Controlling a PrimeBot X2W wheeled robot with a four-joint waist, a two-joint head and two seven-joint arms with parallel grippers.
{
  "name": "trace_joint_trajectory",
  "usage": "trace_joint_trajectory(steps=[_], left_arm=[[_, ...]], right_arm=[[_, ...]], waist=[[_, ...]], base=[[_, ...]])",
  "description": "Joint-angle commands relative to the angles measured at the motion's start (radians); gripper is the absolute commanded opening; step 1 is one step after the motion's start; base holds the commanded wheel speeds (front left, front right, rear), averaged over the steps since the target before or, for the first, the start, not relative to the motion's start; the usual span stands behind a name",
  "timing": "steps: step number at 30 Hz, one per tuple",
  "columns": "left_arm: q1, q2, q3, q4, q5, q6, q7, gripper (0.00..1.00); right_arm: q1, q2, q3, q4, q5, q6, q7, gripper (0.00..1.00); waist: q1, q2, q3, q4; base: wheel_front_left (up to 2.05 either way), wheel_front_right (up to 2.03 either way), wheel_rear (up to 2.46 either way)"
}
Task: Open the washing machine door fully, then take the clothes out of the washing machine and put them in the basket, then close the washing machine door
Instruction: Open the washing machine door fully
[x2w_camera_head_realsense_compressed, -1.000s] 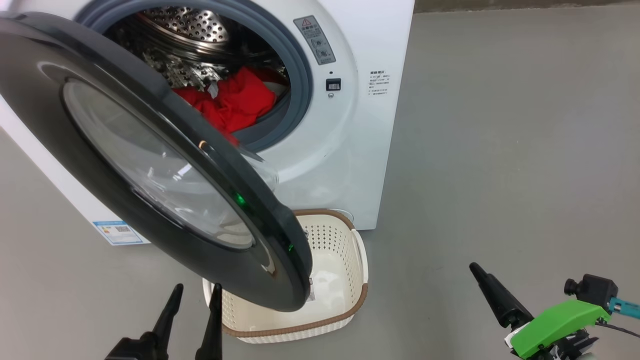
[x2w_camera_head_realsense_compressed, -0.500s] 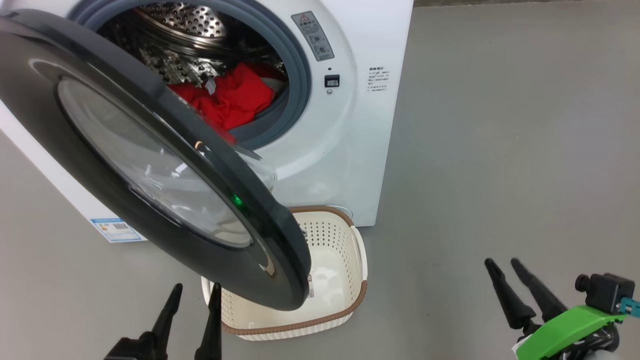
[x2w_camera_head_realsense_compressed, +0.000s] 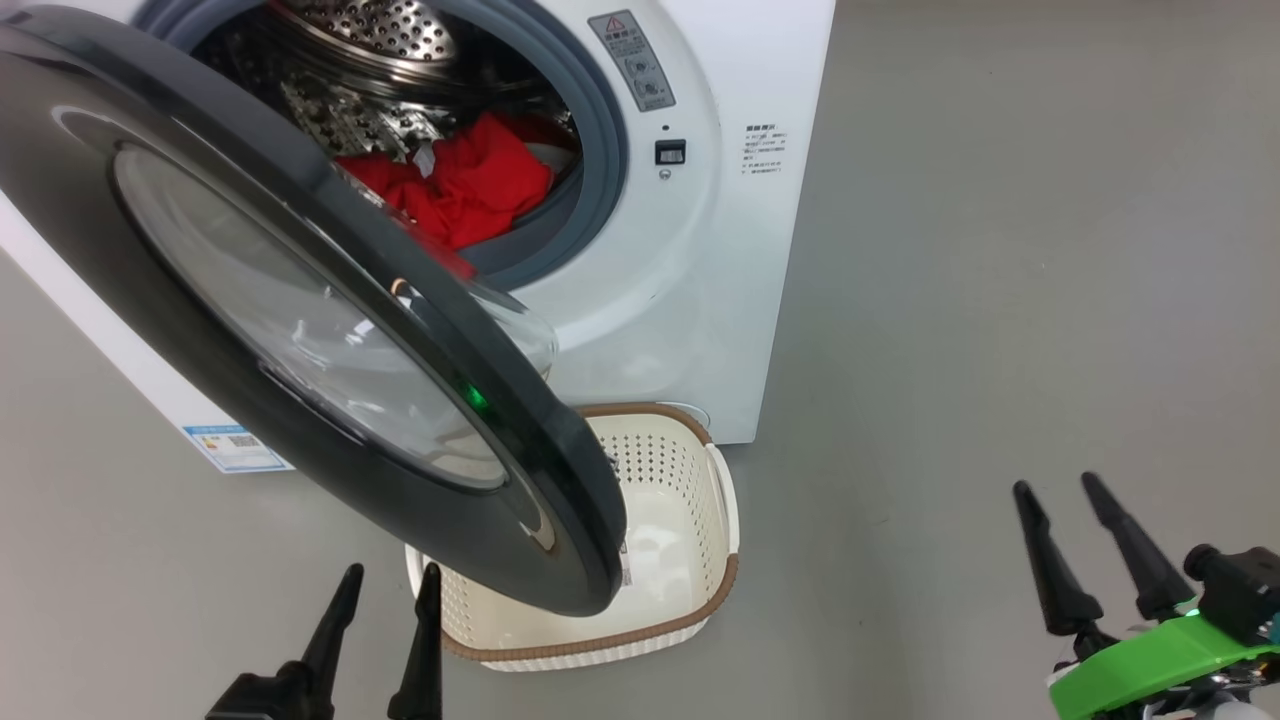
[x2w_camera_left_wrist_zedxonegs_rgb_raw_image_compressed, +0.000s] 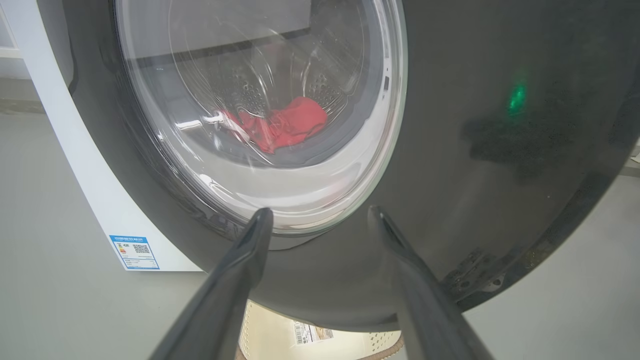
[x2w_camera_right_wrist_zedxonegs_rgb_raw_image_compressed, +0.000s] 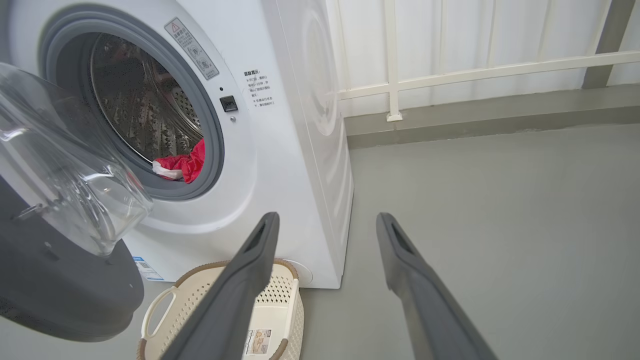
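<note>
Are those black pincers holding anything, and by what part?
Nothing is held. The left gripper and right gripper both stand open and empty; the clothes lie inside the washing machine.

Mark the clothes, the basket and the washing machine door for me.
clothes (x2w_camera_head_realsense_compressed: 470, 195): head view, middle of the red bundle.
basket (x2w_camera_head_realsense_compressed: 727, 500): head view, white side handle.
washing machine door (x2w_camera_head_realsense_compressed: 300, 330): head view, centre of the glass.

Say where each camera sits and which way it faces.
Head view: on the head, looking down at the open washing machine door and the basket under it; left fingers and right fingers at bottom.
Left wrist view: on the left wrist, close to the door's outer face; left fingers below.
Right wrist view: on the right wrist, facing the washing machine front; right fingers show.
Shared: all three see the red clothes in the drum.
</note>
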Motion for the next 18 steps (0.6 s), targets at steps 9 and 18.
trace_joint_trajectory(steps=[9, 18], left_arm=[[-0.029, 0.007, 0.036, -0.033, -0.005, 0.005, -0.012, 1.0], [-0.035, 0.007, 0.036, -0.031, -0.01, 0.005, -0.012, 1.0]], right_arm=[[0.053, 0.063, -0.086, -0.078, -0.126, 0.007, -0.012, 1.0], [0.058, 0.074, -0.089, -0.07, -0.133, 0.007, -0.012, 1.0]], waist=[[0.0, 0.0, 0.004, 0.005], [0.0, 0.0, 0.012, 0.005]], base=[[0.0, 0.0, 0.0], [0.0, 0.0, 0.0]])
